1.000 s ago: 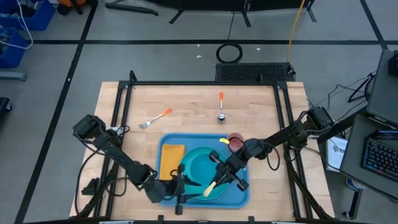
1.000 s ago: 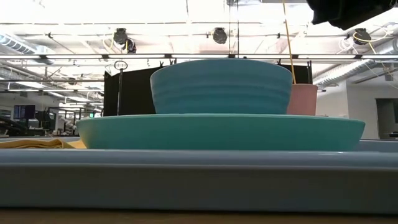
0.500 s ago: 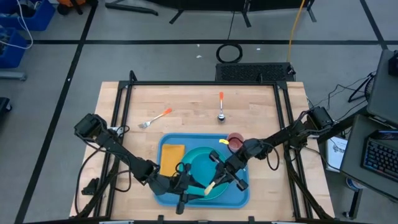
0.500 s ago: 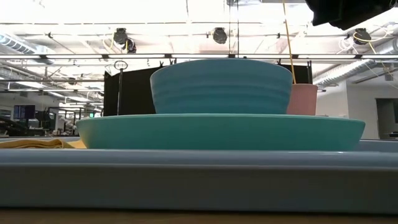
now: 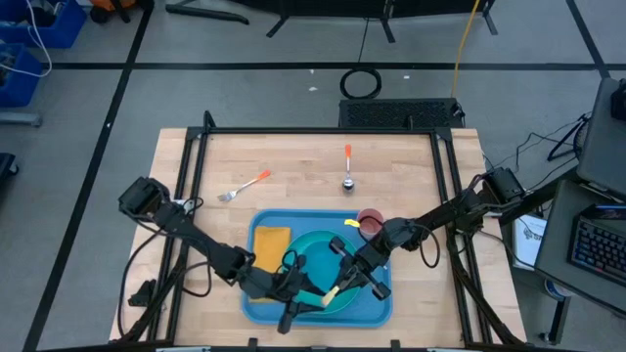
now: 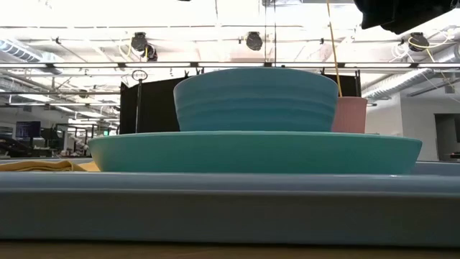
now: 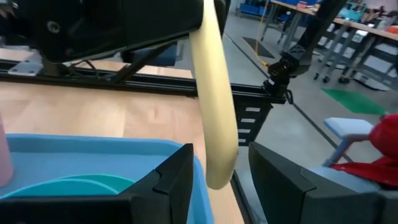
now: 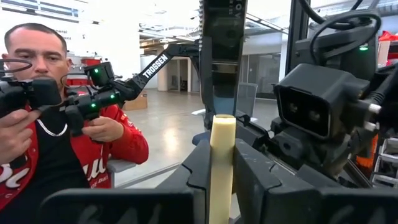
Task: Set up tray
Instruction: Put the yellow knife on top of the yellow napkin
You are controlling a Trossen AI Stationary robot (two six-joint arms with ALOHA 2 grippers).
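The blue tray (image 5: pixel 266 293) lies at the table's near edge. On it are a teal plate (image 6: pixel 251 152) with a teal bowl (image 6: pixel 256 99), a pink cup (image 5: pixel 370 223) and a yellow napkin (image 5: pixel 271 248). My right gripper (image 8: pixel 221 152) hovers over the tray's right half, shut on a cream-handled utensil (image 5: pixel 331 293). My left gripper (image 7: pixel 221 171) is over the tray's near side. It is open, with one finger on each side of the handle's free end (image 7: pixel 219 174) and a gap showing on both sides. My right gripper pinches the cream handle (image 8: pixel 222 163) between its two fingers. The handle lies along the fingers and sticks out past their tips toward the near left. It is lifted clear above the tray. The utensil's other end is hidden between the fingers.
An orange-handled fork (image 5: pixel 245 186) and an orange-handled spoon (image 5: pixel 347 166) lie on the bare wood beyond the tray. Black frame rails (image 5: pixel 323 131) edge the table. A person (image 8: pixel 56 124) holding hand controllers shows beyond the table in the right wrist view.
My left gripper has moved toward the table's right edge, over the tray's near side, and has turned until its fingers flank the cream handle's free end. Its fingers stay open. My right gripper and the utensil have kept still.
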